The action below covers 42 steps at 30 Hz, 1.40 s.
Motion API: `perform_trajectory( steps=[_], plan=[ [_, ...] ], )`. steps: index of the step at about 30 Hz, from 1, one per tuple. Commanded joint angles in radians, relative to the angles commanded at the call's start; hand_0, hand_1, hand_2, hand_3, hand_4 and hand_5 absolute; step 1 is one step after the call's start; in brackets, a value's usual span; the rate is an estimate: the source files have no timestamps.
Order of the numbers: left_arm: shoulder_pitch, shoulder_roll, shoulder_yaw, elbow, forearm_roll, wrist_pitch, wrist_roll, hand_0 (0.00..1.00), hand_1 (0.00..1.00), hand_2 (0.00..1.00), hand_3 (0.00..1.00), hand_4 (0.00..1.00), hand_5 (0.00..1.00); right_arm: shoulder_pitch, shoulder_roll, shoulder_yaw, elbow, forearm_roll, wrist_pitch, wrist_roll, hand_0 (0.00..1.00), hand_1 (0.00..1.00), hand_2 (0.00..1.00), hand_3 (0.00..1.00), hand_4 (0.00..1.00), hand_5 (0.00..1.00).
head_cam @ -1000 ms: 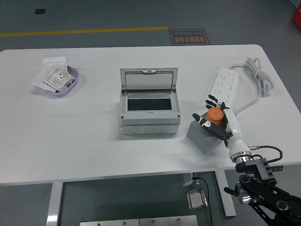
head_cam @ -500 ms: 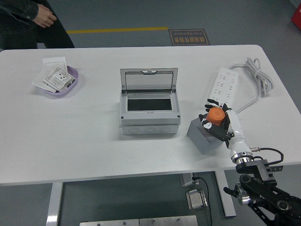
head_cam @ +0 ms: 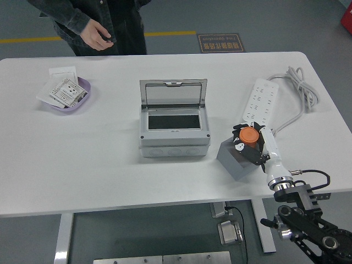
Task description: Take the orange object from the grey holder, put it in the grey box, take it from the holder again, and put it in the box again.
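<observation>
- The right hand (head_cam: pixel 252 144) is reaching in from the lower right corner, its black fingers (head_cam: pixel 240 127) wrapping around the orange object (head_cam: pixel 249 136) and grasping it.
- The orange object, a round cap-like piece, is sitting at the top of the grey holder (head_cam: pixel 234 160), right of the grey box; whether it is touching the holder or raised just off it cannot be told.
- The grey holder is standing tilted on the white table (head_cam: pixel 99 148), just beside the grey box's right front corner but apart from it.
- The grey box (head_cam: pixel 174 133) is lying near the middle of the table with its clear hinged lid (head_cam: pixel 174 94) standing open at the back, showing a dark rectangular opening inside.
- A white power strip (head_cam: pixel 258 100) is lying behind the hand, its grey cable (head_cam: pixel 300 91) looping toward the table's far right corner.
- A lilac dish (head_cam: pixel 74 98) is sitting at the far left, holding white printed packets (head_cam: pixel 62 91), with another white packet at its back.
- A person in dark clothing is standing at the far side, upper left, one hand (head_cam: pixel 98 37) hanging loosely beyond the table edge.
- The left arm is not showing.
</observation>
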Motion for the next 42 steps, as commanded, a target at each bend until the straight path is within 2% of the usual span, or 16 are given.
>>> perform_trajectory(
  steps=[1,2,13,19,25,26,31,32,37,38,42],
  plan=[
    [0.000,0.000,-0.002,0.000,0.002,0.000,0.000,0.666,0.721,0.640,0.665,0.591,0.080,0.001,0.000,0.001,0.002,-0.006,-0.001,-0.001,0.496,0.400,0.436,0.302,0.047,0.002],
    [0.001,-0.001,-0.004,0.000,0.005,0.000,0.001,0.666,0.720,0.641,0.664,0.595,0.080,0.002,0.000,0.003,0.005,-0.012,-0.002,-0.003,0.471,0.282,0.309,0.217,0.002,0.002],
    [0.004,-0.004,-0.021,0.000,0.027,-0.002,0.007,0.666,0.720,0.641,0.661,0.595,0.081,0.009,-0.004,0.007,0.024,-0.060,-0.008,-0.019,0.475,0.282,0.308,0.211,0.002,0.002],
    [0.005,-0.005,-0.033,0.000,0.042,-0.002,0.010,0.665,0.719,0.641,0.663,0.600,0.088,0.024,-0.014,-0.013,0.063,-0.096,-0.027,-0.038,0.471,0.284,0.306,0.211,0.020,0.002],
    [0.004,-0.005,-0.051,0.000,0.062,-0.002,0.014,0.665,0.719,0.642,0.659,0.606,0.098,0.101,-0.031,-0.069,0.081,-0.175,-0.051,-0.098,0.468,0.285,0.305,0.210,0.024,0.002],
    [0.004,-0.005,-0.053,0.000,0.063,-0.002,0.014,0.665,0.720,0.642,0.657,0.608,0.104,0.117,-0.032,-0.079,0.080,-0.192,-0.054,-0.110,0.398,0.250,0.296,0.205,0.002,0.002],
    [0.004,-0.004,-0.062,0.000,0.071,-0.002,0.017,0.665,0.720,0.642,0.657,0.608,0.104,0.212,-0.025,-0.132,0.060,-0.289,-0.055,-0.196,0.398,0.250,0.296,0.205,0.002,0.002],
    [0.004,-0.004,-0.065,0.000,0.073,-0.002,0.018,0.665,0.719,0.642,0.655,0.607,0.106,0.233,-0.020,-0.143,0.051,-0.310,-0.053,-0.214,0.100,0.168,0.282,0.198,0.002,0.002],
    [0.004,-0.003,-0.068,0.000,0.074,-0.002,0.021,0.665,0.719,0.642,0.655,0.607,0.106,0.333,0.016,-0.194,-0.015,-0.392,-0.039,-0.278,0.100,0.168,0.282,0.198,0.002,0.002],
    [0.003,-0.003,-0.069,0.000,0.074,-0.002,0.021,0.665,0.720,0.641,0.656,0.608,0.105,0.355,0.026,-0.207,-0.033,-0.407,-0.034,-0.290,0.002,0.131,0.270,0.193,0.002,0.002],
    [0.001,-0.001,-0.069,0.000,0.073,-0.002,0.022,0.665,0.720,0.641,0.656,0.608,0.105,0.435,0.056,-0.261,-0.099,-0.473,-0.010,-0.344,0.002,0.131,0.270,0.193,0.002,0.002]
  ],
)
